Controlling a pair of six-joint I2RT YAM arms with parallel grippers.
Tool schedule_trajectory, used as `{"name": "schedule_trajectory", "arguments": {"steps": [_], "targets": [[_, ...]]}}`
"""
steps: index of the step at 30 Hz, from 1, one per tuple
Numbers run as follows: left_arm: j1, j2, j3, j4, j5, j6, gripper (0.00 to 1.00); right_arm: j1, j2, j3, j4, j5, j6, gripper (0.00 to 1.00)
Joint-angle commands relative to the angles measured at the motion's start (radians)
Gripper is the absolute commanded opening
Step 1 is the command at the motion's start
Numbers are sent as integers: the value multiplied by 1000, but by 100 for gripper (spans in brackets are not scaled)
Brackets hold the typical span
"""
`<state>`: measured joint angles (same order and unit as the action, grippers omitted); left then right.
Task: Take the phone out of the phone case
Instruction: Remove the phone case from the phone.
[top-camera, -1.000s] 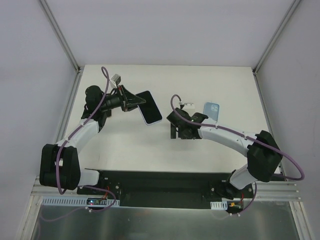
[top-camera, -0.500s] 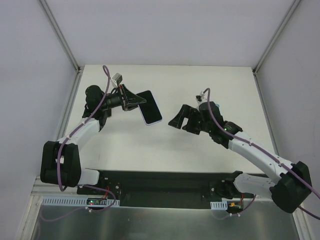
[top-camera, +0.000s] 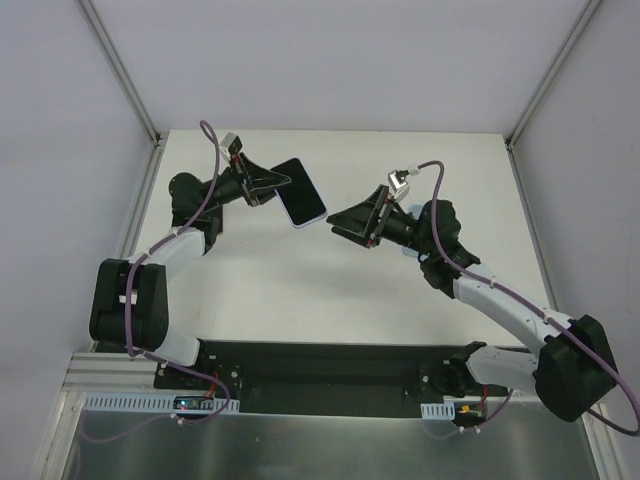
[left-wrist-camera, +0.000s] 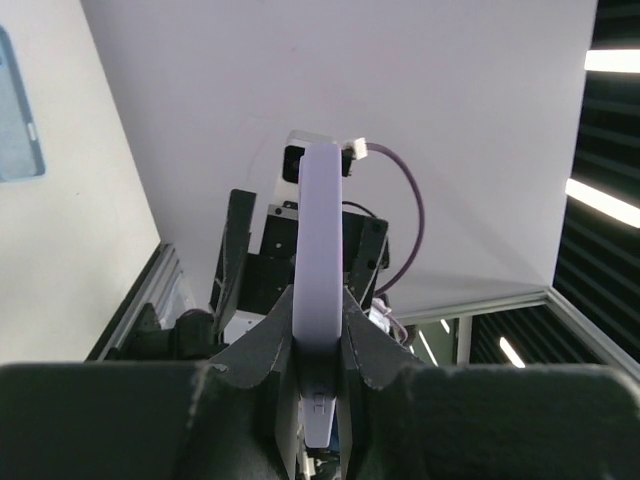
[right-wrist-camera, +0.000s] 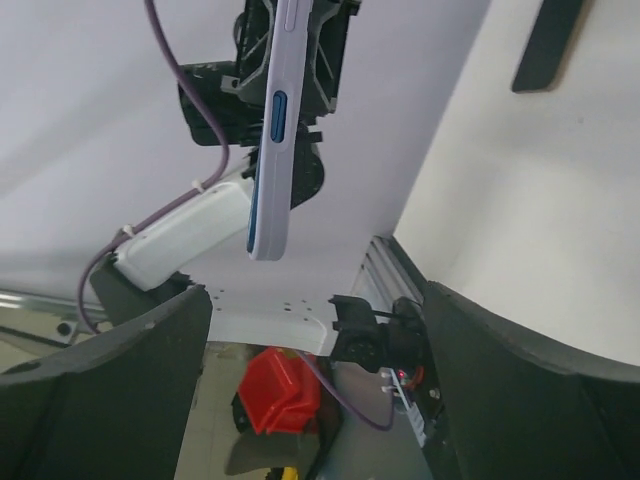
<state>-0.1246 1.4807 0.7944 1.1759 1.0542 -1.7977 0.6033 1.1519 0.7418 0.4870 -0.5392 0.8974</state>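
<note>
From above I can see only bits of the light-blue phone case, because the right arm covers most of it; the left wrist view also shows it (left-wrist-camera: 15, 110), cut off at the edge, flat on the tabletop (top-camera: 300, 290). Whether the phone (top-camera: 302, 192) still wears a cover I cannot tell. The left gripper (top-camera: 278, 193) has its jaws clamped on a long edge of the phone and holds it in the air. The right gripper (top-camera: 348, 225) faces it with jaws wide apart. A second ago that gripper was low over the tabletop and the case was visible beside it.
</note>
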Motion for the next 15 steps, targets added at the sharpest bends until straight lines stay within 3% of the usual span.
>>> {"name": "schedule_trajectory", "arguments": {"steps": [1,9,15], "targets": [[-3,-13,78,201,-56,-101,0,-11,55,-27,432,-79,198,87],[-3,-30,72,208,-57,-112,0,-22,192,4,751,-71,340,76],[-3,-26,66,217,-63,-117,0,-19,238,27,814,-81,380,67]]}}
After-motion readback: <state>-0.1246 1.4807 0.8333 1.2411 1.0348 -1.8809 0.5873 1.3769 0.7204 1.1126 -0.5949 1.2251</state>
